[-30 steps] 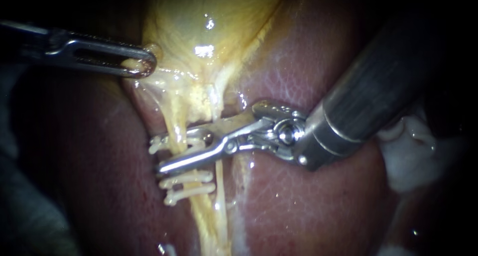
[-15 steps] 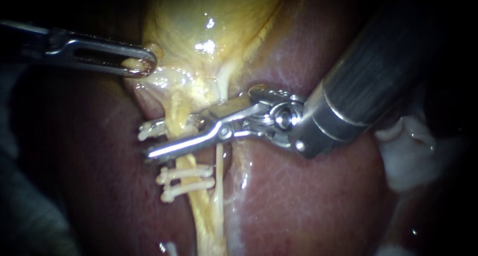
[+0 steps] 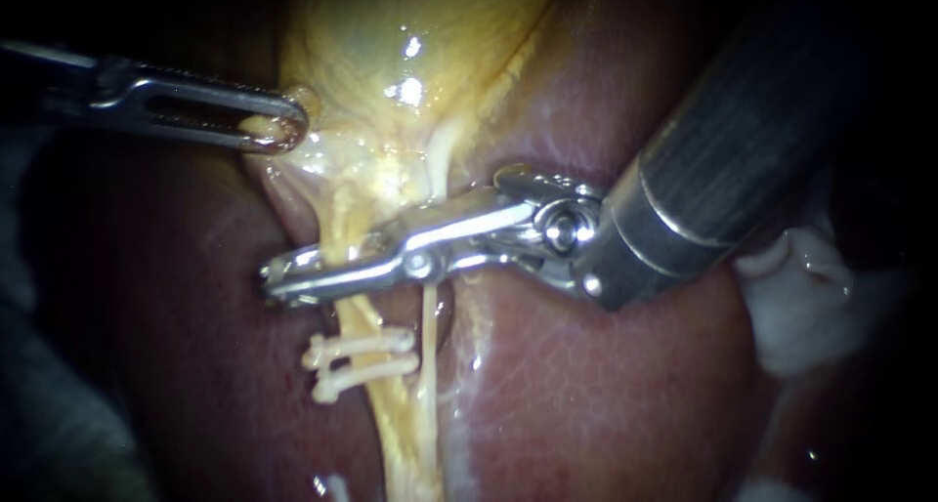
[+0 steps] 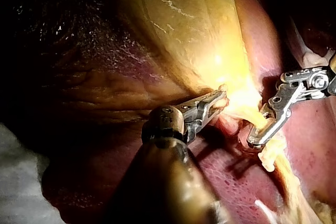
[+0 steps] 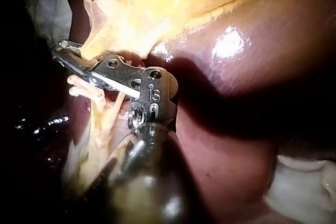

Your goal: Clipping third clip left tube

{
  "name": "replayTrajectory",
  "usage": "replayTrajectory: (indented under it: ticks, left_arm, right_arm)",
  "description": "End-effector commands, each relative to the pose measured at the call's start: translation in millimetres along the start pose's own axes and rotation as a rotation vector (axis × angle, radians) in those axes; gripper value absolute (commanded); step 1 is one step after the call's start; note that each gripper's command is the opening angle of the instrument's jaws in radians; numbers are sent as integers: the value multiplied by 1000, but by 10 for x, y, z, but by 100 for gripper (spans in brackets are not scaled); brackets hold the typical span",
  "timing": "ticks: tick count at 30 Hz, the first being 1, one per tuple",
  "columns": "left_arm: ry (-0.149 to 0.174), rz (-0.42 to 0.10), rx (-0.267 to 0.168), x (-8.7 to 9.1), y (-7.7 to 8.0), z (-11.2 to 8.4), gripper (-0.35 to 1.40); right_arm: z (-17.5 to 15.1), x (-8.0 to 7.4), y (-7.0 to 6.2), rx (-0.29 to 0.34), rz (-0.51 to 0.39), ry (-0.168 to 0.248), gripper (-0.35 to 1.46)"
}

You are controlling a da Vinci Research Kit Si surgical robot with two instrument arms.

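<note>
Jaws of the right instrument [image 3: 281, 277] clamp the left tube [image 3: 344, 214] just far of two clips [image 3: 360, 345]; the left instrument [image 3: 278, 131] pinches the gallbladder [image 3: 391, 43].

Left instrument [image 3: 283, 129], upper left: bare polished metal, slotted, glinting. Right instrument [image 3: 278, 277], centre: bright smooth metal jaws and hinge, a shiny metal collar, then a dark matt shaft with fine ribbing. Gallbladder [image 3: 410, 33], top centre: yellow, wet, glossy, with hard highlights. Liver [image 3: 586, 395], lower right: dark red, smooth, finely mottled, with a moist sheen. Left tube [image 3: 394, 414]: pale yellow, slick. Two clips [image 3: 360, 354] across it: white, plastic-looking, matt. Pale lump [image 3: 811, 297] at the right edge: soft, dull; material unclear.
</note>
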Motion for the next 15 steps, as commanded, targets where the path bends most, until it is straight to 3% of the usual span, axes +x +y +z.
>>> replayTrajectory:
  ticks: [1, 15]
  left_arm:
    - [0, 0, 0, 0, 0, 0, -35]
    - [0, 0, 0, 0, 0, 0, -35]
  right_arm:
    - [-2, -1, 0, 0, 15, -1, -35]
    - [-4, -4, -2, 2, 19, -4, -35]
